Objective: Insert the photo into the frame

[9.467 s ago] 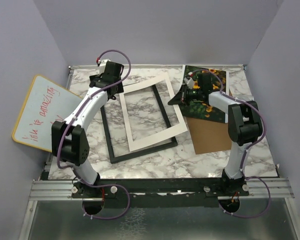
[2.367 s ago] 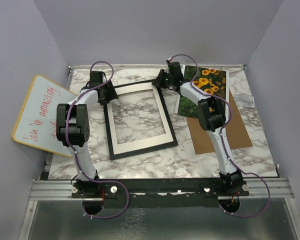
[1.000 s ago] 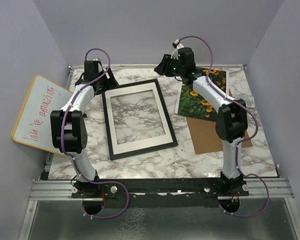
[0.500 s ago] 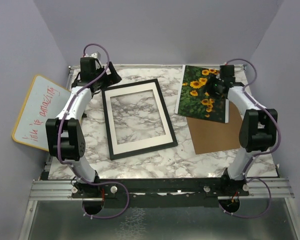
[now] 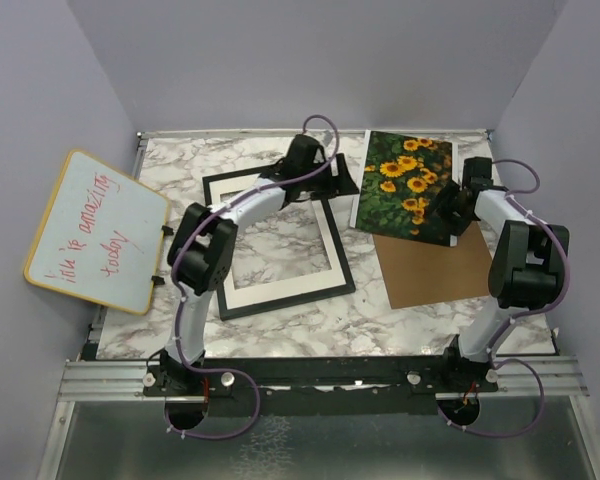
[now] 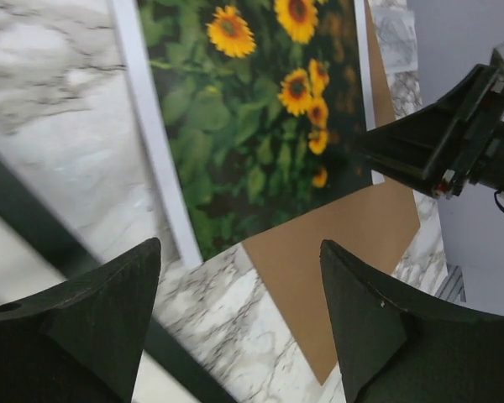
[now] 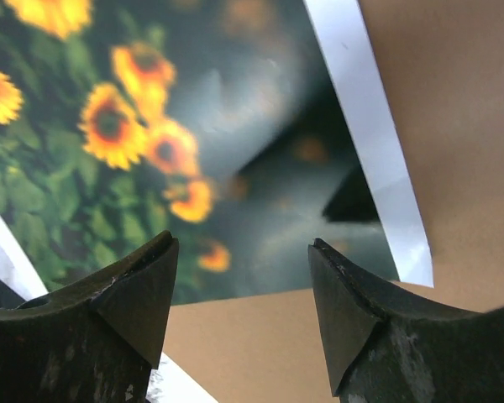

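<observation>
The photo point(image 5: 405, 185) of sunflowers lies face up at the far right of the table, its lower edge resting on a brown backing board point(image 5: 435, 270). The black frame point(image 5: 310, 295) lies flat in the middle with a white mat point(image 5: 333, 245) inside it. My left gripper point(image 5: 345, 183) has reached across the frame's far right corner and stands open beside the photo's left edge point(image 6: 252, 117); nothing is between its fingers point(image 6: 239, 246). Over the photo's near right corner point(image 7: 151, 151) hovers my right gripper point(image 5: 448, 212), also open and empty point(image 7: 242, 243).
A yellow-rimmed whiteboard point(image 5: 95, 230) with red writing leans off the table's left edge. Grey walls close in the left, back and right sides. A clear plastic packet point(image 6: 395, 34) lies by the right wall behind the board.
My left arm has swung from the far left corner across the frame to the photo's left side. The right gripper moved rightward over the photo to its near right corner and opened wider.
</observation>
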